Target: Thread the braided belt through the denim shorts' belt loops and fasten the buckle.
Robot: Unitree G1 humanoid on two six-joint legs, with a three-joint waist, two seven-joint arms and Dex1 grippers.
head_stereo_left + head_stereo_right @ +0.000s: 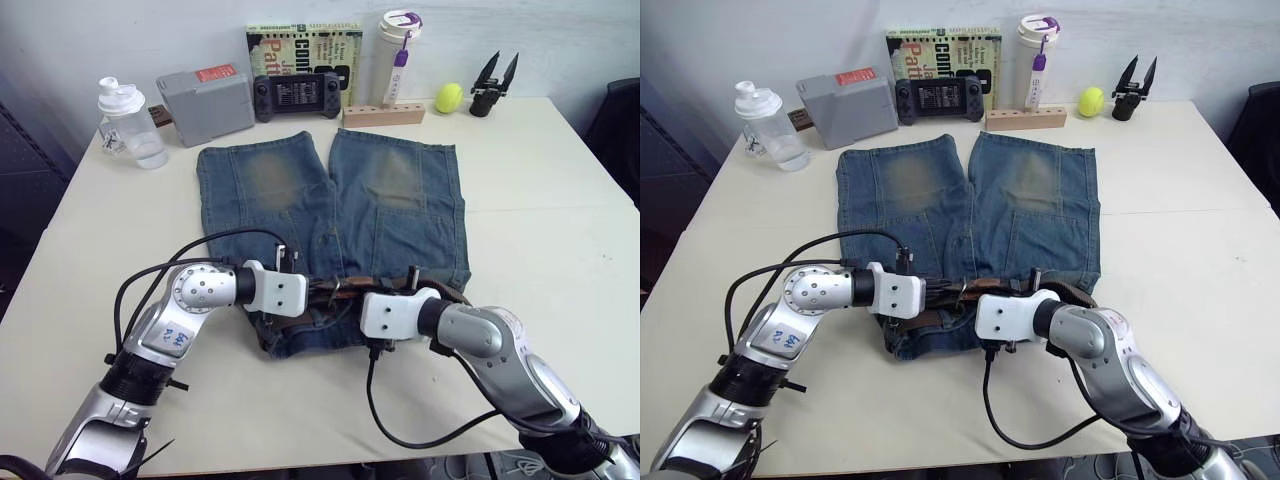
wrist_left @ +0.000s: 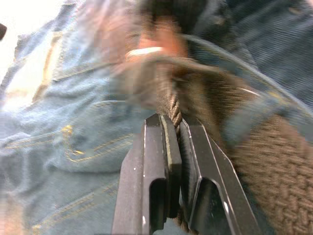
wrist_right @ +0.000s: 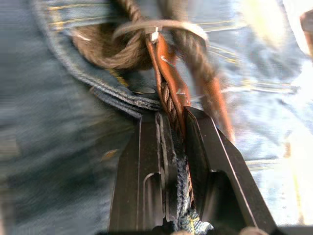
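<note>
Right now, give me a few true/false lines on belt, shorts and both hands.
1. The left hand is shut on the braided belt. True.
2. The right hand is open and clear of the belt. False: its fingers are closed on the belt's brown strap end, with a bit of denim between them too.
3. The denim shorts lie flat on the table with the legs pointing away from the robot. True.
4. The belt lies across the leg hems. False: it runs along the waistband, at the edge nearest the robot.
5. A yellow-green ball sits on the shorts. False: it is on the table by the wall.
</note>
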